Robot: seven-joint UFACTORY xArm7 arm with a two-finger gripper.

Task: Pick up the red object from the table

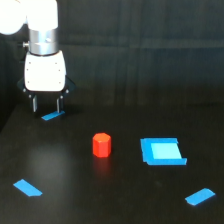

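The red object is a small red-orange hexagonal block standing upright on the black table, near the middle of the exterior view. My gripper hangs at the upper left on the white arm, well away from the block, up and to its left. Its two thin fingers point down with a gap between them and nothing held. Just below the fingertips lies a small flat blue marker.
A larger flat blue piece lies to the right of the block. A small blue marker sits at the lower left and another at the lower right.
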